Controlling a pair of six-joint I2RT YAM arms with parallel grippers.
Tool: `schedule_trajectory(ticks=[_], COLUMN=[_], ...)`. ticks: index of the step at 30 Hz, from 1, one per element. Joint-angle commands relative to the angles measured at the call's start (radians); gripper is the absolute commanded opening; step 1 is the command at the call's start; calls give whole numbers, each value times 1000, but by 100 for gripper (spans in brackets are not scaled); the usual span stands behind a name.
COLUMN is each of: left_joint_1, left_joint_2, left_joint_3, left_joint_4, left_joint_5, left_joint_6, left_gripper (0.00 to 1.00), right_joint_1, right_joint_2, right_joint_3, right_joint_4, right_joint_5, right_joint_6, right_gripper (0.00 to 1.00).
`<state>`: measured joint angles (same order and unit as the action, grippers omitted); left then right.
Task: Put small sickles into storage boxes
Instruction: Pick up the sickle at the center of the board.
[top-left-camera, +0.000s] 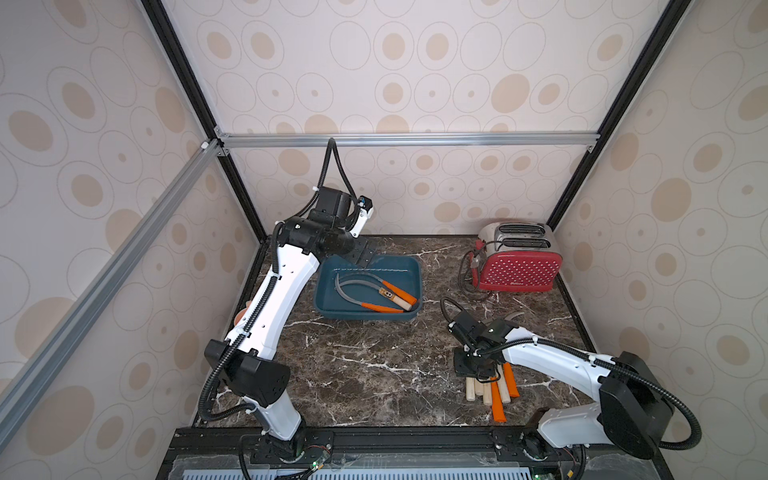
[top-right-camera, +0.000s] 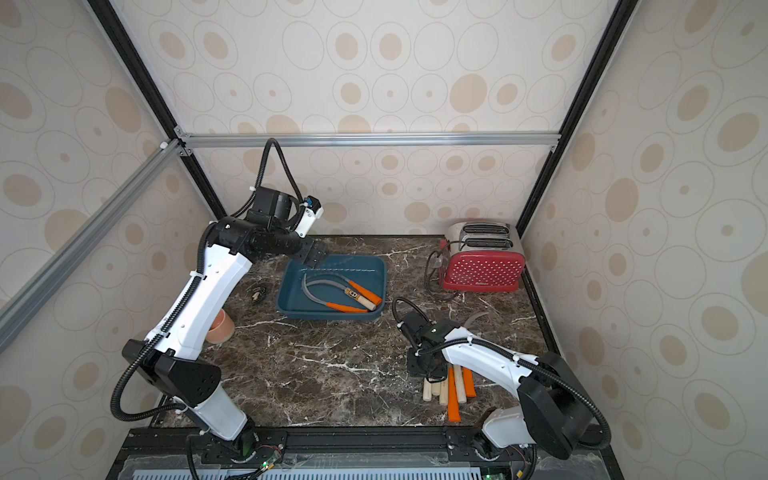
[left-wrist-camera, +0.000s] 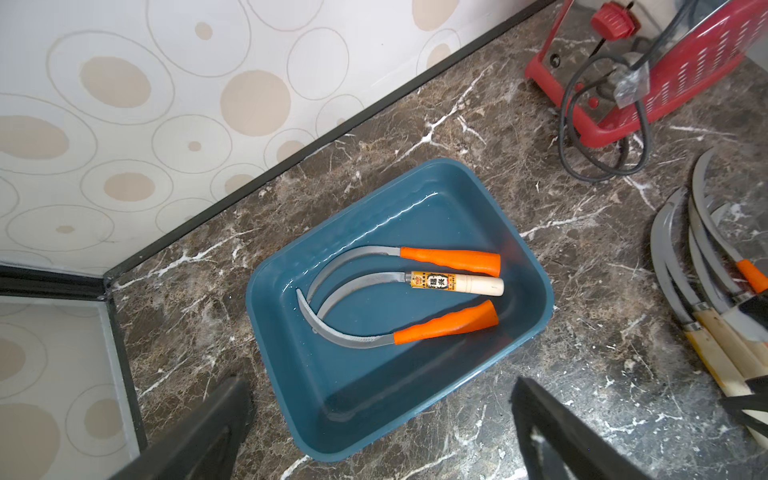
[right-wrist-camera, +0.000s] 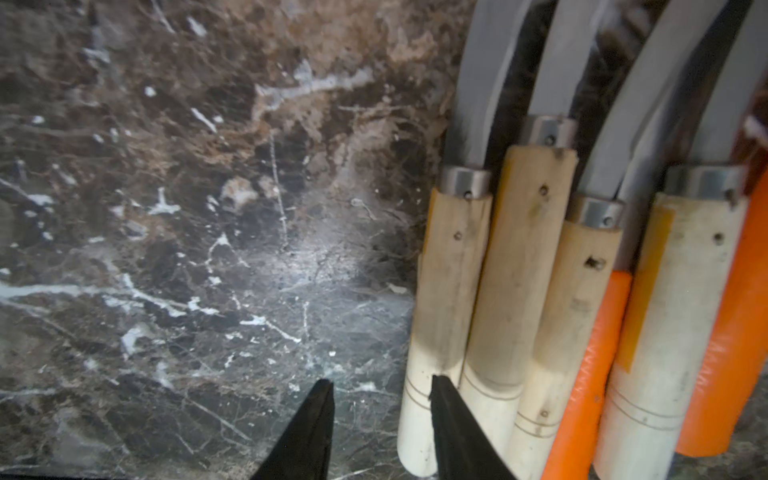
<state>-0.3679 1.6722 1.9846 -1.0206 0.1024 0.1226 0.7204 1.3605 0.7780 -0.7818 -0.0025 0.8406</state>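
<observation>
Right wrist view alone shows the right pincer (right-wrist-camera: 382, 381) parted, one fingertip (right-wrist-camera: 446, 401) over a wood-handled sickle (right-wrist-camera: 453, 270). Left pincer (left-wrist-camera: 379, 384) gapes over the three-sickle tray (left-wrist-camera: 415, 199).

Three sickles (top-left-camera: 400, 291) lie in the teal tray (top-left-camera: 324, 291) — the right gripper (top-left-camera: 482, 372) hangs over the loose pile (top-left-camera: 495, 394).

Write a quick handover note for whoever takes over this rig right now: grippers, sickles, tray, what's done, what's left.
Left gripper: open, empty, above the tray.
Right gripper: jaws slightly apart, nothing between them, low at the edge of the pile on the table.
Done: three sickles lie in the tray, two with orange handles and one wooden.
To do: six sickles in the pile, four wooden and two orange, go into the tray.
</observation>
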Motion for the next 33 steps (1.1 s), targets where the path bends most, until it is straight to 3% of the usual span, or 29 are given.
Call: schedule_trajectory(ticks=[1, 33], left_joint_1=[23, 62], left_joint_2=[-6, 49], left_joint_3=[-19, -44], left_joint_4=[-1, 23], left_joint_5=[9, 0], left_joint_6=[-43, -2], left_gripper=[99, 99], right_joint_1=[8, 9], right_joint_2=[-31, 167], right_joint_3=[-38, 20], right_joint_4=[16, 56], right_joint_5=[28, 97], right_joint_6=[59, 37], right_gripper=[42, 40])
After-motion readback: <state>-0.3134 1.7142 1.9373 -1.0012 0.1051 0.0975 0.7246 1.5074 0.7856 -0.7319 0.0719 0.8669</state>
